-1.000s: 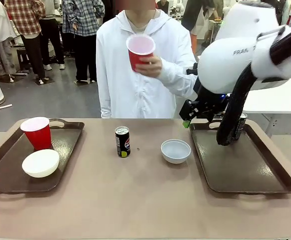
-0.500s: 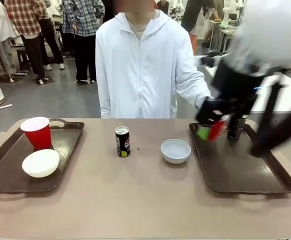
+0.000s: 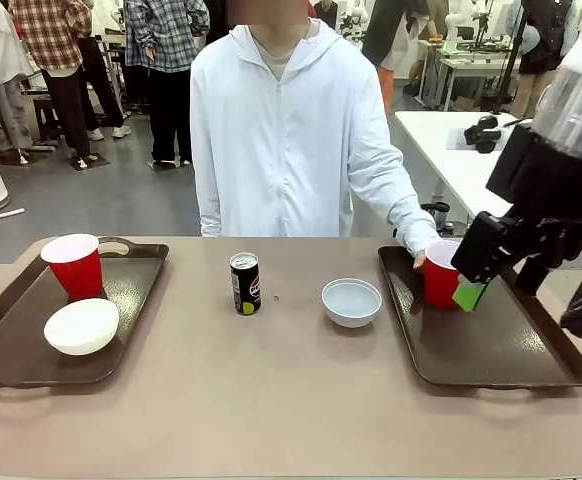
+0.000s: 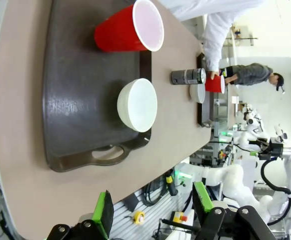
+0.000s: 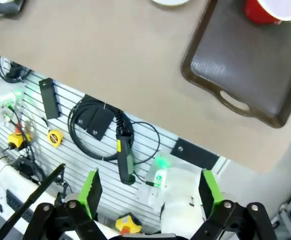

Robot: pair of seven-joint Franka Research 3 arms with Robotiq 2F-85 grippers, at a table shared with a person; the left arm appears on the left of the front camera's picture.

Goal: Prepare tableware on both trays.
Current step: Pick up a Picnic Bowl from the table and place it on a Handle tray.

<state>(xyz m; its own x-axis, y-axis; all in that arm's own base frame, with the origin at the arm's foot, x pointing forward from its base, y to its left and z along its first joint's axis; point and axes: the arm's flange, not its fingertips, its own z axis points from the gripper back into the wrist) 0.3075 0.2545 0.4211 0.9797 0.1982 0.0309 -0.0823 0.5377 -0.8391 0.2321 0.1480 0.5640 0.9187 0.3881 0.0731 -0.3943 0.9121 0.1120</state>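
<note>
The small round white bowl sits on the counter at nine o'clock from the right end effector, which hangs spread, empty and nearer.

Black right claw — green pads

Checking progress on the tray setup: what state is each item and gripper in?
left cup: upright on left tray
left bowl: upright, empty, on left tray
can: standing on table
middle bowl: upright on table
right cup: on right tray, hand on it
left gripper: open, empty
right gripper: open, empty
</note>
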